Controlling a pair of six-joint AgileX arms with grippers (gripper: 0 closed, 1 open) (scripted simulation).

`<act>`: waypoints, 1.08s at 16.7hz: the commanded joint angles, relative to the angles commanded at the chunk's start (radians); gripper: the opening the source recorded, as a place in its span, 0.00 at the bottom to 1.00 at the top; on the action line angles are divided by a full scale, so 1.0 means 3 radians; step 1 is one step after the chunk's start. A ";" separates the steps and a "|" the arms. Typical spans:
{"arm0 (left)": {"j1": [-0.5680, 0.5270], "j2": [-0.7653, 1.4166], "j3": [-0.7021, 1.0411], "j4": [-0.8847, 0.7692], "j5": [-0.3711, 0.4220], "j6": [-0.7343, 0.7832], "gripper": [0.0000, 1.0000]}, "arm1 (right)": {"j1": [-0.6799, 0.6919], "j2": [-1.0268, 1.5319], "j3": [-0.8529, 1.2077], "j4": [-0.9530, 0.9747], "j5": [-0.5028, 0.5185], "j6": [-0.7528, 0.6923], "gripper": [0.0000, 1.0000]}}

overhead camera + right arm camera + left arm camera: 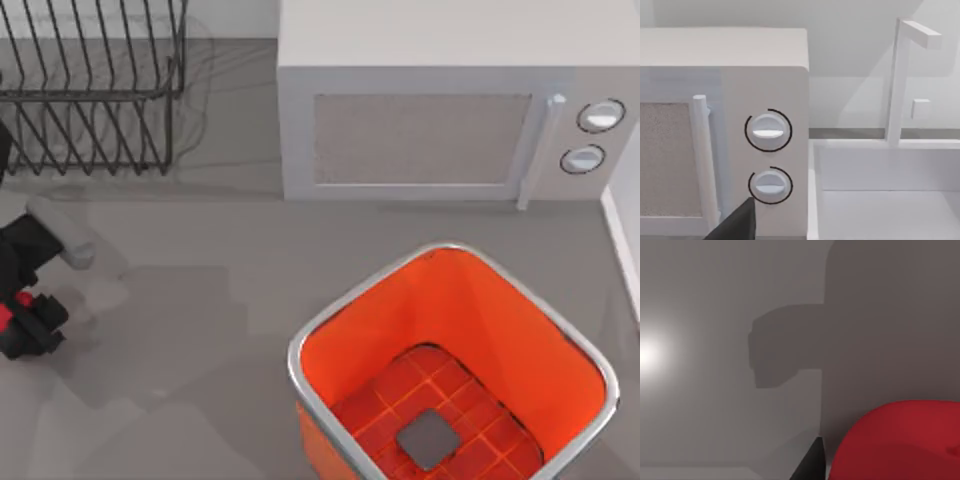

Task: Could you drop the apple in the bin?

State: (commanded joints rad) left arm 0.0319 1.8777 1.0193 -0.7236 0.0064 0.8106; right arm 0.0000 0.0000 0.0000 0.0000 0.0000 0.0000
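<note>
Half done at best: left hand sits at the worktop's left edge, apparently clutching the apple, well apart from the bin. Carrying it over and dropping remain.

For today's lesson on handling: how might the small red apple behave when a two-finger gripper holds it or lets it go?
The apple looks round and smooth, so it would probably roll if set on the flat grey table. Its glossy skin may slip between narrow fingers. It seems firm, so it likely keeps its shape. The left gripper sits at the table's left edge, well away from the bin.
</note>
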 joint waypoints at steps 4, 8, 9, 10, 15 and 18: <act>0.0002 -0.0077 0.0078 -0.0087 0.0006 -0.0008 0.00 | 0.0000 0.0000 0.0000 0.0000 0.0000 0.0000 1.00; 0.0011 -0.0199 0.0469 -0.0586 0.0006 -0.0015 0.00 | 0.0000 0.0000 0.0000 0.0000 0.0000 0.0000 1.00; 0.0008 -0.0247 0.0597 -0.0767 0.0005 -0.0015 0.00 | 0.0000 0.0000 0.0000 0.0000 0.0000 0.0000 1.00; 0.0005 -0.0296 0.0728 -0.0965 0.0004 -0.0015 0.00 | 0.0000 0.0000 0.0000 0.0000 0.0000 0.0000 1.00; -0.0016 -0.0542 0.1320 -0.1847 0.0003 -0.0022 0.00 | 0.0000 0.0000 0.0000 0.0000 0.0000 0.0000 1.00; -0.0022 -0.0620 0.1447 -0.2007 0.0003 -0.0031 0.00 | 0.0000 0.0000 0.0000 0.0000 0.0000 0.0000 1.00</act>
State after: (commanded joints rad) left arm 0.0253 1.6917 1.4535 -1.3257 0.0072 0.8013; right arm 0.0000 0.0000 0.0000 0.0000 0.0000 0.0000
